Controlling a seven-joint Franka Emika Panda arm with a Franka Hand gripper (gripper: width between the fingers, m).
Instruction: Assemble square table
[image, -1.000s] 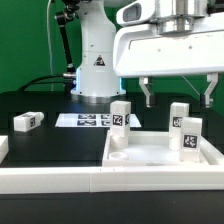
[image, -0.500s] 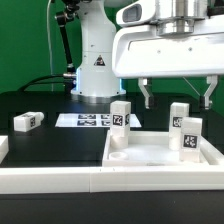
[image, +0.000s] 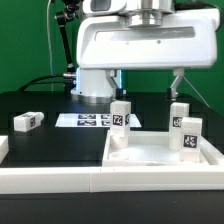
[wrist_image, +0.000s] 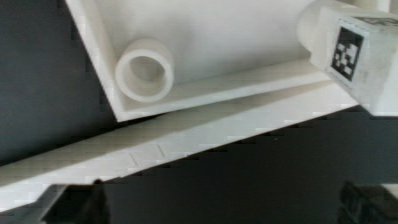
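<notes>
Green curtain fills the background behind a black table (image: 40, 140). In the exterior view, the white tabletop (image: 160, 160) lies in the lower right of the frame with its raised rim up. Near its far edge stand the rear-left leg block (image: 120, 115) and the rear-right leg block (image: 178, 113). The nearer leg block (image: 189, 133) stands upright at the exterior view's right. A fourth, the lying leg block (image: 26, 121), rests well apart at the exterior view's left. The marker board (image: 85, 120) lies flat between it and the tabletop, and a long white rail (image: 50, 180) crosses the foreground.

Only this view shows the arm's white base (image: 95, 70) and all four blocks. The wrist view looks straight down and adds details the exterior view does not show clearly. It shows a round socket (wrist_image: 143, 75) moulded into a corner of the tabletop (wrist_image: 231, 40). It also shows the rim running diagonally and a tagged leg block (wrist_image: 356, 55) standing just beside that rim; which of the blocks it is cannot be told.

The gripper (image: 148, 88) hangs just beyond the tabletop's near side. Its fingers (image: 178, 80) are spread wide, touching nothing and holding nothing. In the wrist view, the dark fingertips (wrist_image: 54, 205) sit at opposite frame corners over bare table.
</notes>
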